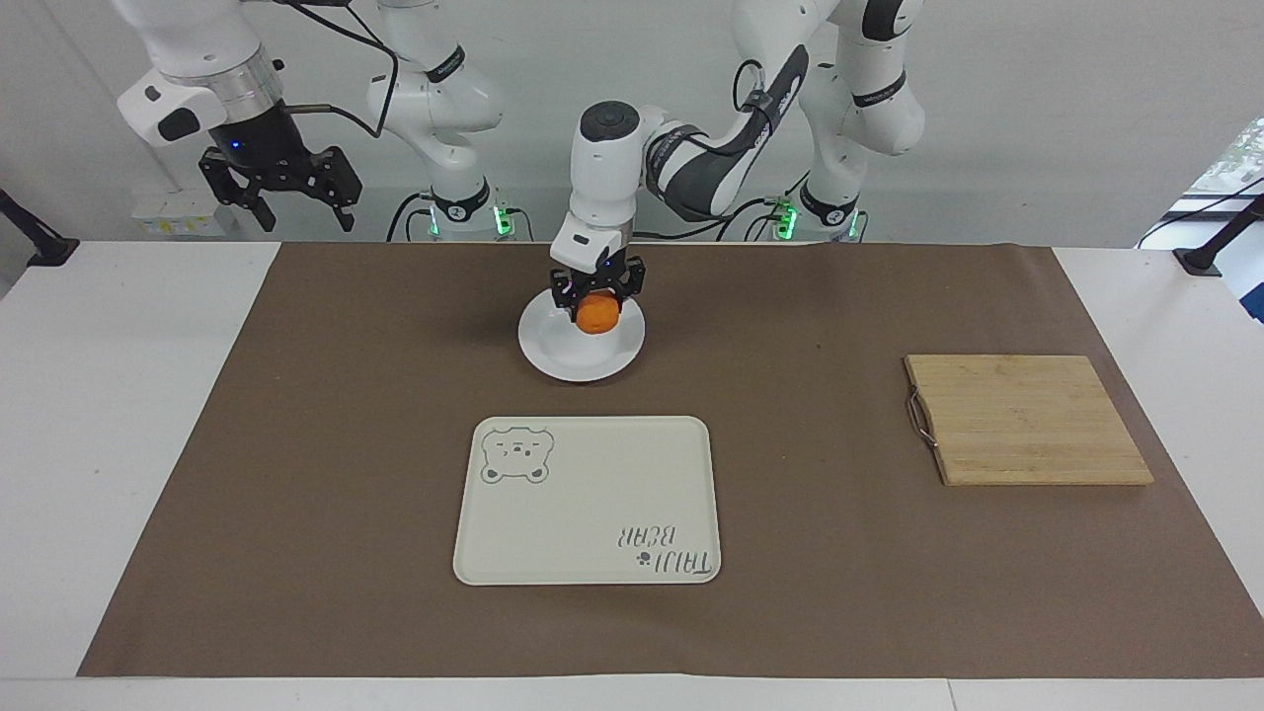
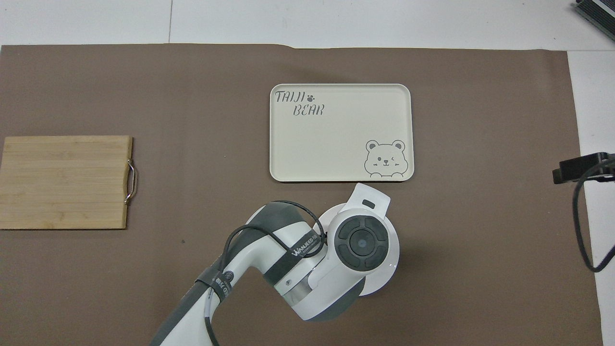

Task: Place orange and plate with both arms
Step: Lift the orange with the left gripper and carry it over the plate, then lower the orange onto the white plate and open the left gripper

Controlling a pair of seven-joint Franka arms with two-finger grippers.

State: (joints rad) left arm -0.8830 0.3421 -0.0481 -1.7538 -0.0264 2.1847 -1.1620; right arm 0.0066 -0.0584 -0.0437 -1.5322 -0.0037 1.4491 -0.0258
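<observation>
The small round bright-orange fruit is held between the jaws of the left gripper, just over the round glossy white plate. Whether the fruit touches the plate cannot be told. The plate is placed on the brown paper mat of the tabletop, nearer to the robots than the cream rectangular tray with a bear print. The right gripper is kept raised with its jaws wide, well apart from the plate, and this arm waits.
</observation>
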